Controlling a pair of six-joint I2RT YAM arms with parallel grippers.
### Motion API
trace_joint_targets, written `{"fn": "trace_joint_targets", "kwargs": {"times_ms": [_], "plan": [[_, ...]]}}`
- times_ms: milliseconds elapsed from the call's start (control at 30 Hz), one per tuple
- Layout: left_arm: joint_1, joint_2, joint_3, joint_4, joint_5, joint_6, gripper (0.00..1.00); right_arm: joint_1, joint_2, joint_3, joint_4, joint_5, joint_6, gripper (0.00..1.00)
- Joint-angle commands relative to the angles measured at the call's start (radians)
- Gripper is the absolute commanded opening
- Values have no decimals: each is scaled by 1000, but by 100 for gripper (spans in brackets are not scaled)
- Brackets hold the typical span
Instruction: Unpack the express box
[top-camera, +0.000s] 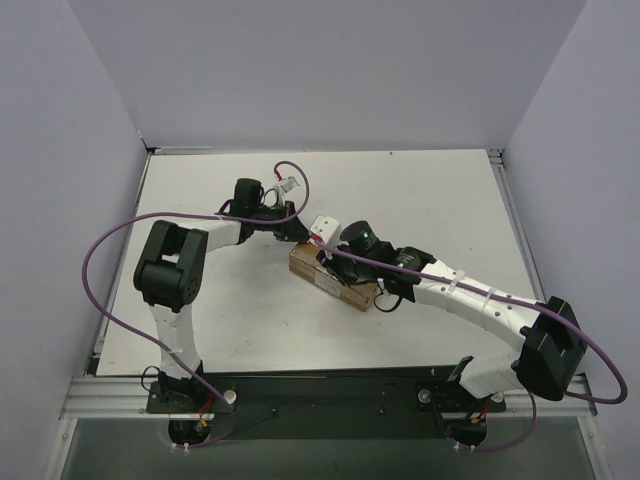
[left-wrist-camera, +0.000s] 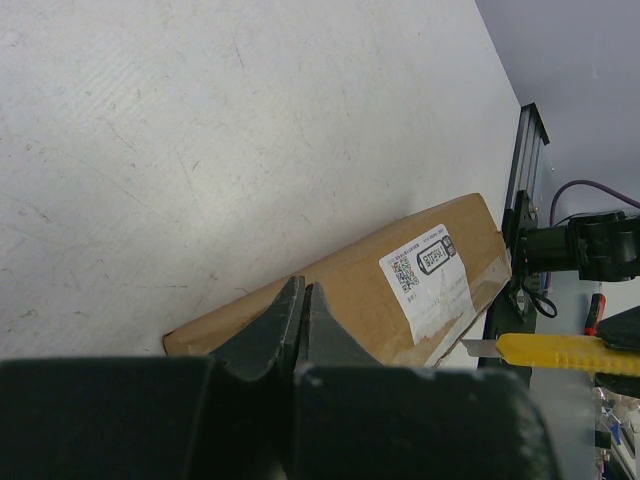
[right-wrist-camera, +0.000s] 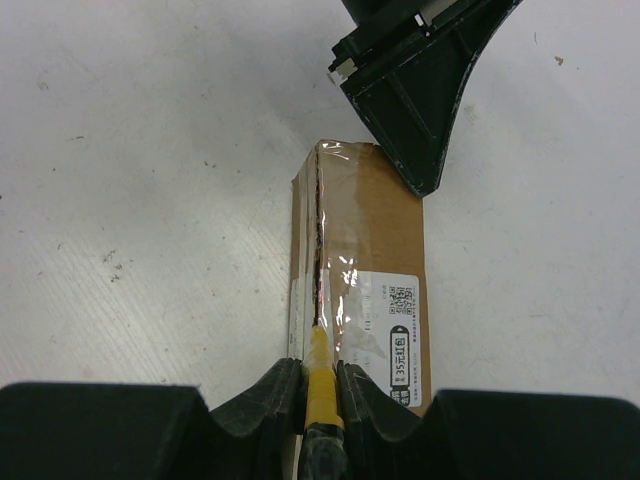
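The express box (top-camera: 335, 281), a brown carton with a white label, lies on the white table; it also shows in the left wrist view (left-wrist-camera: 390, 290) and the right wrist view (right-wrist-camera: 370, 260). My right gripper (right-wrist-camera: 320, 375) is shut on a yellow-and-black utility knife (right-wrist-camera: 319, 365) whose blade sits in the taped seam (right-wrist-camera: 319, 250) along the box top; the seam gapes open beyond the blade. My left gripper (left-wrist-camera: 303, 290) is shut and empty, its tips resting at the box's far end (right-wrist-camera: 425, 185). The knife's yellow body shows in the left wrist view (left-wrist-camera: 565, 352).
The table (top-camera: 420, 190) is walled by pale panels on three sides. A metal rail (top-camera: 300, 385) runs along the near edge by the arm bases. Purple cables (top-camera: 100, 250) loop off both arms.
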Motion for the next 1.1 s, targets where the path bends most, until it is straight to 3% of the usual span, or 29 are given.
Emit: {"fn": "trace_joint_targets", "kwargs": {"times_ms": [0,1067], "plan": [[-7,3,1,-47,-25,31,0,-11,-31,-7,-34,-16,-7,0],[-4,31,15,-91,-17,91,0,-97,-190,-108,-322,-120,-31,0]]}}
